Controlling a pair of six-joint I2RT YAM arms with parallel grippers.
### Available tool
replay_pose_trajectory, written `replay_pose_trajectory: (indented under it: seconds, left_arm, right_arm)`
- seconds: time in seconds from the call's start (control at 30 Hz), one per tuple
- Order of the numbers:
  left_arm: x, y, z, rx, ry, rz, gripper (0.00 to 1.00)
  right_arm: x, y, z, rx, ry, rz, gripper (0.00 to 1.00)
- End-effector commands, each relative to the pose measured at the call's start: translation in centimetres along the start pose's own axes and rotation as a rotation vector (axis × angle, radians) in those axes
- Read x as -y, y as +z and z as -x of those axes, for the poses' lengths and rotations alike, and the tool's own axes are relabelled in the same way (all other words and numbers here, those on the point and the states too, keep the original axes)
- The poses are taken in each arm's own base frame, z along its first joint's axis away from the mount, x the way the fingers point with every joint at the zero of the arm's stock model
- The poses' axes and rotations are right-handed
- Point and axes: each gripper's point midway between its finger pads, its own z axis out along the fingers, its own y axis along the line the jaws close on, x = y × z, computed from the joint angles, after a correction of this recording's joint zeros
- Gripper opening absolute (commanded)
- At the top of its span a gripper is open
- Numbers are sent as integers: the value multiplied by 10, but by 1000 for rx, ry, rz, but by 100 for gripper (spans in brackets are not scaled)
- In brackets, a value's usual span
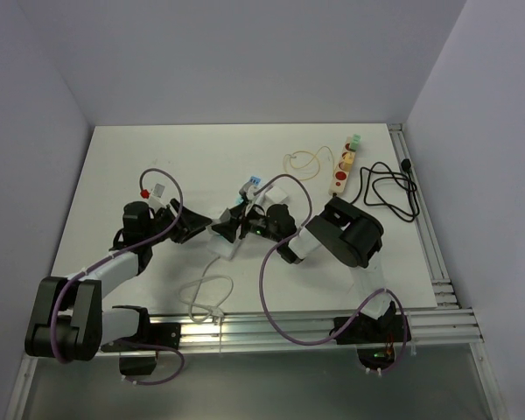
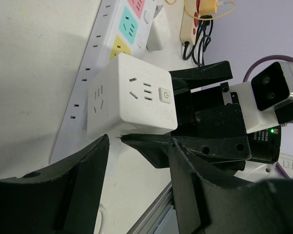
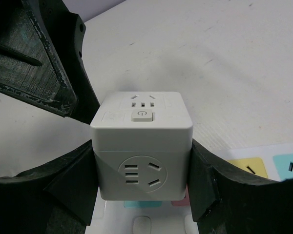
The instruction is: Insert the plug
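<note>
A white cube plug adapter (image 3: pixel 141 146) with sockets and a power button sits between my right gripper's (image 3: pixel 141 192) black fingers, which are shut on its two sides. It stands over the white power strip (image 3: pixel 263 165) with coloured sockets, above a teal and a red one. I cannot tell whether its pins are seated. In the left wrist view the cube (image 2: pixel 132 100) is at the near end of the strip (image 2: pixel 100 53). My left gripper (image 2: pixel 136 187) is open and empty, just short of the cube. In the top view both grippers (image 1: pixel 201 229) (image 1: pixel 242 223) meet mid-table.
A beige power strip (image 1: pixel 343 166) with red and yellow sockets lies at the back right, with a coiled black cable (image 1: pixel 389 188) beside it. A white cable (image 1: pixel 206 293) loops near the front rail. A white block (image 2: pixel 158 34) sits beside the coloured strip's far part.
</note>
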Motion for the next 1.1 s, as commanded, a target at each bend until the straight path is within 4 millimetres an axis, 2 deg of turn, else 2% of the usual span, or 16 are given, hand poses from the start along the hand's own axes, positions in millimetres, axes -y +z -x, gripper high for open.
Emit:
replay_pose_trajectory:
  seconds: [0.0,0.2,0.33,0.4,0.6,0.7,0.87,1.0,1.07]
  left_arm:
    - [5,-1,4,15,57,-32,57]
    - [4,-1,4,17,57,-30,57]
    - [4,-1,4,15,62,-27,57]
    - [4,-1,5,15,66,-24,57]
    - [6,1,6,11,68,-27,57]
    - [3,2,6,5,66,-21,57]
    - [0,3,5,0,64,-10,57]
    - [0,4,6,-2,65,-10,57]
    - [0,6,7,-6,64,-10,56]
  right_arm:
    - [3,9,16,26,-40,4,3]
    - [2,10,13,14,-37,10,2]
    - [2,7,1,-14,-46,20,2]
    - [-3,5,5,15,-62,45,3]
    - [-4,-2,-4,14,-74,51,4]
    - [-6,-5,2,69,-90,50,4]
    - [-4,-7,-5,61,-78,37,3]
    - [-7,-13,1,129,-85,33,3]
    - [-7,-16,-8,127,-84,39,3]
